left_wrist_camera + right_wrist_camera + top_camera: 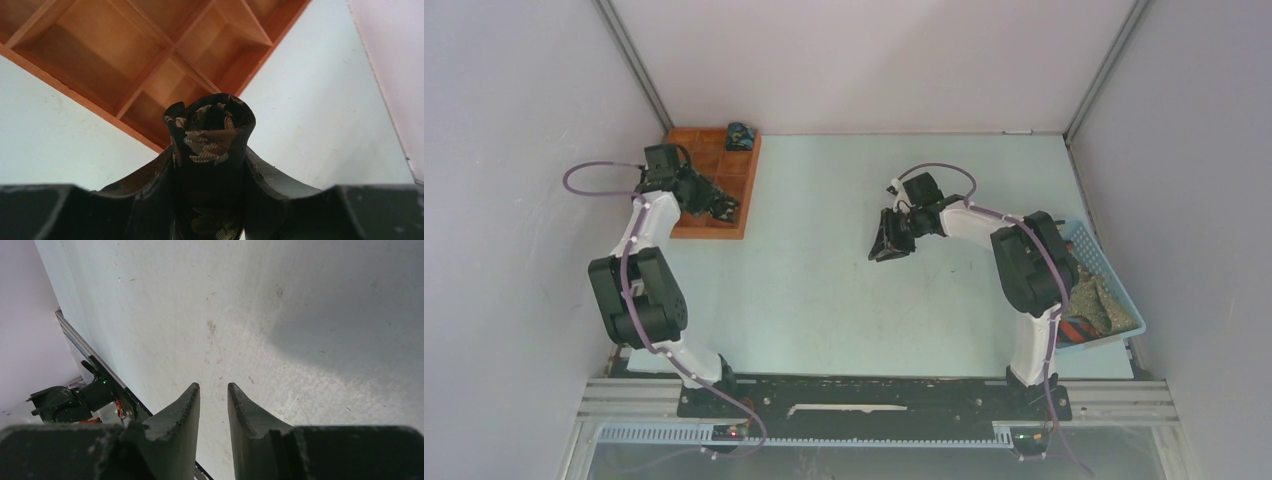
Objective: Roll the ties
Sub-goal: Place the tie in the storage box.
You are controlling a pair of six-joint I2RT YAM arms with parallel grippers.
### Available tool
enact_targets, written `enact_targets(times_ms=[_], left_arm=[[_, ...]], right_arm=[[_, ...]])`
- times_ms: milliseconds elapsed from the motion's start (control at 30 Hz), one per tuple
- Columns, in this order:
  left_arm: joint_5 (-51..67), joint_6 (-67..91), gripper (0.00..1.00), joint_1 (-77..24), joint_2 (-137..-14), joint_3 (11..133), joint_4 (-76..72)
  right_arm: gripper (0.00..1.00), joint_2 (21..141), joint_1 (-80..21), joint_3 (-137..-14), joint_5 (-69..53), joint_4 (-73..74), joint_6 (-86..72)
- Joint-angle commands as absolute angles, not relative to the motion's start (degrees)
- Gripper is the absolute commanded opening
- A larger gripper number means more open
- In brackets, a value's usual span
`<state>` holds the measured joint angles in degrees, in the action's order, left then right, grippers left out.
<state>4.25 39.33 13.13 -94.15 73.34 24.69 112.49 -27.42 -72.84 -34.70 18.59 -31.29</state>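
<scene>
My left gripper (722, 208) is shut on a rolled black tie with a tan leaf pattern (210, 127); the roll stands up between the fingers (150, 185). It hangs over the near right part of the orange compartment tray (751, 180), above the tray's corner (150, 142). Another rolled tie (741, 135) sits in the tray's far right compartment. My right gripper (886, 248) hovers over the bare table middle, its jaws a narrow gap apart and empty (214, 386). More unrolled ties (1092, 300) lie in the blue basket.
The blue mesh basket (1124, 285) stands at the table's right edge beside the right arm. A red-black tie (1074, 330) shows at its near end. Grey walls close in the table at left, back and right.
</scene>
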Motion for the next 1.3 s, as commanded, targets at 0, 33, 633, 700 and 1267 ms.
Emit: enact_targets(times_ms=[0,33,633,700,1267], left_arm=[[2.6,37.6,0.47,14.4,-96.5,76.5,24.7],[2.4,37.6,0.47,14.4,-97.0,76.4,24.5],[2.5,39.6,0.60,12.4,-102.3,75.1,24.2],[2.1,39.9,0.61,11.8,-102.4,74.9,24.4],[1.1,41.6,0.51,9.9,-103.9,74.8,24.7]], right_arm=[[0.31,113.1,-27.8,-72.7,-35.5,17.2,-31.0],[0.30,113.1,-27.9,-72.7,-35.5,17.2,-31.1],[0.31,113.2,-28.3,-72.7,-35.9,17.0,-31.1],[0.31,113.2,-28.3,-72.7,-35.8,17.1,-31.0],[0.31,112.7,-28.3,-72.7,-35.4,17.9,-30.5]])
